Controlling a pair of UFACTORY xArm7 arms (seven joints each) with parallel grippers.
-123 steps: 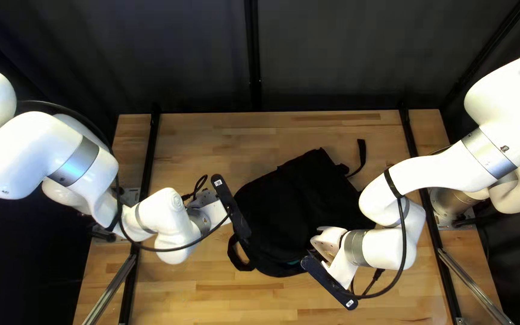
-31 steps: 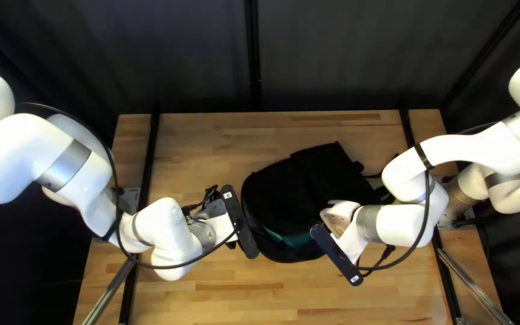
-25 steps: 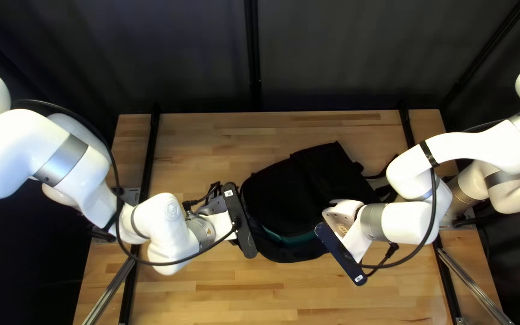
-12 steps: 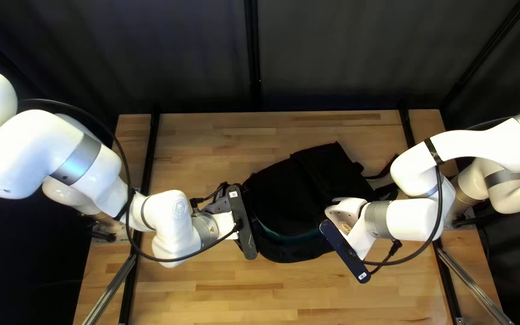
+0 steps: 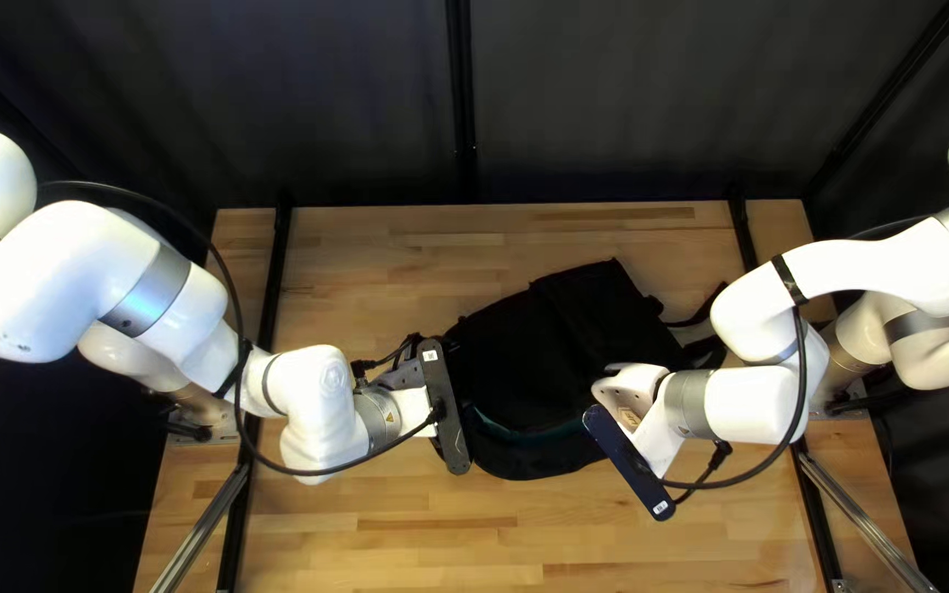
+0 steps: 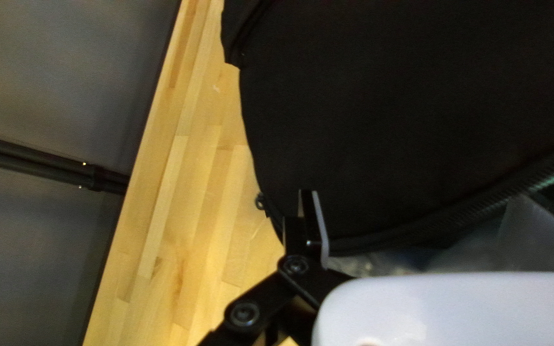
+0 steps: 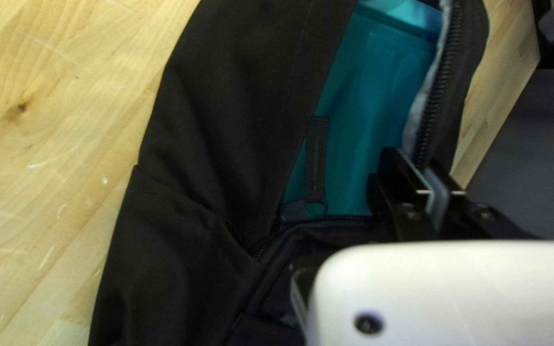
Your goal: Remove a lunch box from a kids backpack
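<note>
The lunch box point(image 7: 370, 128) lies inside the unzipped backpack point(image 5: 540, 340), just beside the right tool point(image 5: 628, 463), which pinches the backpack's zippered edge; the left tool point(image 5: 445, 406) stands spread at the flap point(image 6: 386, 128). The box is smooth teal, partly covered; beneath both tools, a pale wooden counter point(image 5: 387, 549); beyond them, a dark curtain point(image 5: 606, 99).

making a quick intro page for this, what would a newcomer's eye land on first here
Probably the big black backpack lying on the table, with my white left arm and right arm reaching in from either side. Next, the bright teal surface inside its unzipped opening, beside my right gripper in the right wrist view; I can't tell whether it is lining or lunch box.
</note>
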